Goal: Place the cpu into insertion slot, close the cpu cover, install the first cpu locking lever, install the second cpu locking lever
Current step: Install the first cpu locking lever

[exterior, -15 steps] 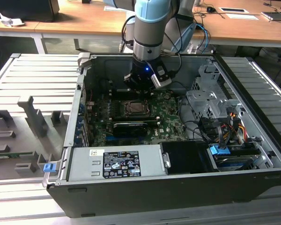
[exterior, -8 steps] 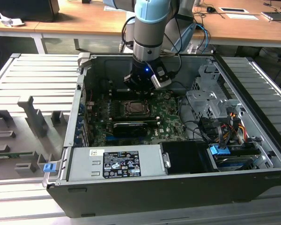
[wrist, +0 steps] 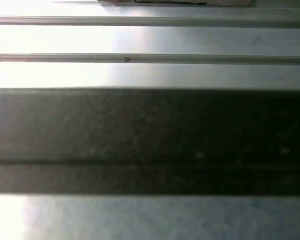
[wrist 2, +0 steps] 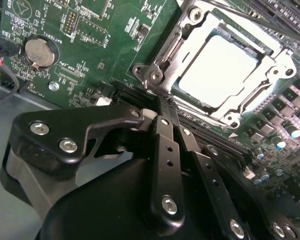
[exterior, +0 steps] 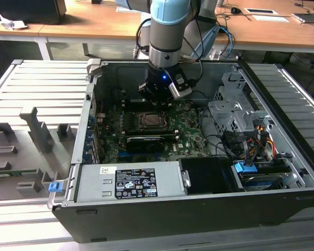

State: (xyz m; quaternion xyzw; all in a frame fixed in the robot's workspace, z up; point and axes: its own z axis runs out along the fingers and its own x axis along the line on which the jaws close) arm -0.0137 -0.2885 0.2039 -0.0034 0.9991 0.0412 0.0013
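I have the arm down inside the open computer case point(exterior: 146, 219), over the green motherboard point(exterior: 191, 133) near its middle. In the second wrist view the cpu cover point(wrist 2: 270, 75) lies flat over the insertion slot point(wrist 2: 162, 55), and the cpu point(wrist 2: 220, 65) already sits in it, face showing through the opening. My gripper point(wrist 2: 162, 102) has its fingers clenched together, empty, tips touching the socket's corner by a lever; I judge the levers remain

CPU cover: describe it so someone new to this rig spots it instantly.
Find the green motherboard inside the open computer case; the gripper hangs just above it. The cpu cover is the silvery frame lying flat around the pale square cpu, unlike the long black block nearby.
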